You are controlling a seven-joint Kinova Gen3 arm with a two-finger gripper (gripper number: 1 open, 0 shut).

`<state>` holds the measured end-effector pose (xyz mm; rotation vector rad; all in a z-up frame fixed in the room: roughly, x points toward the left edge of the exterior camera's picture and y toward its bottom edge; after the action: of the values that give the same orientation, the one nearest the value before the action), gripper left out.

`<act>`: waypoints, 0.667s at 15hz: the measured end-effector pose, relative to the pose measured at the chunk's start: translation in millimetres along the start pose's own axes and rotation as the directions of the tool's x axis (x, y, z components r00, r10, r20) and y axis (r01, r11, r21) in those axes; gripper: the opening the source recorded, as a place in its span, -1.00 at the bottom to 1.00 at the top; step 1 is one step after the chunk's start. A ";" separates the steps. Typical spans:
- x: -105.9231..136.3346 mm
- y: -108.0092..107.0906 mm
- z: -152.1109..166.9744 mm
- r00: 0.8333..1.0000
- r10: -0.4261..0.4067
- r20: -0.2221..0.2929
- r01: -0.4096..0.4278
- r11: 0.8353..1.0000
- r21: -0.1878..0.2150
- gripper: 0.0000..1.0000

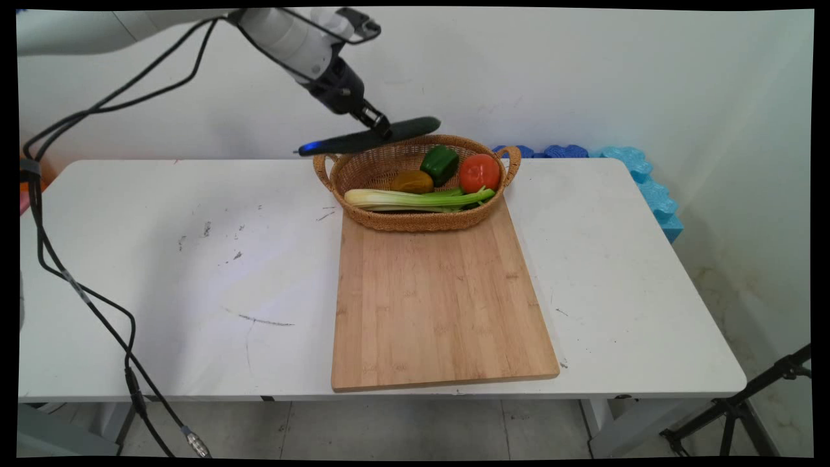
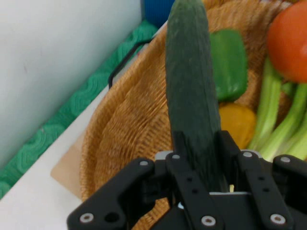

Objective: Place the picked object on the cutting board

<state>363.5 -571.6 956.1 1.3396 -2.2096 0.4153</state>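
The gripper (image 1: 382, 128) hangs above the far left rim of a woven basket (image 1: 415, 220), clenched on a long dark green cucumber (image 1: 369, 138). In the hand view its two fingers (image 2: 189, 158) press the cucumber (image 2: 192, 96) from either side near the middle, and one half of the vegetable runs straight away from the gripper over the basket (image 2: 124, 129). In the main view the cucumber lies nearly level in the air, one end past the basket's left handle, the other over its back rim, clear of the wicker.

Inside the basket lie a green pepper (image 1: 439, 163), a red tomato (image 1: 480, 172), a brownish-yellow potato-like item (image 1: 412, 182) and a stalk of celery (image 1: 415, 198) stretched along the near side. The left part of the basket floor is bare.

The basket stands at the far end of a wooden cutting board (image 1: 441, 305), its near wall overlapping the board's far edge. The board reaches to the near edge of the white table (image 1: 162, 272) and its surface is open. To the left of the board the tabletop is wide and bare apart from scuff marks; to the right a narrower strip runs to the table's edge. Blue foam pieces (image 1: 642, 181) sit against the wall behind the right far corner. Black cables (image 1: 78, 285) hang from the arm down the left side.
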 end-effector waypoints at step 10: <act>15.8 62.2 -66.9 0.987 0.144 -0.076 -0.152 0.982 -0.112 -1.00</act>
<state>320.7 -520.3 1020.3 1.0889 -2.2480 0.3730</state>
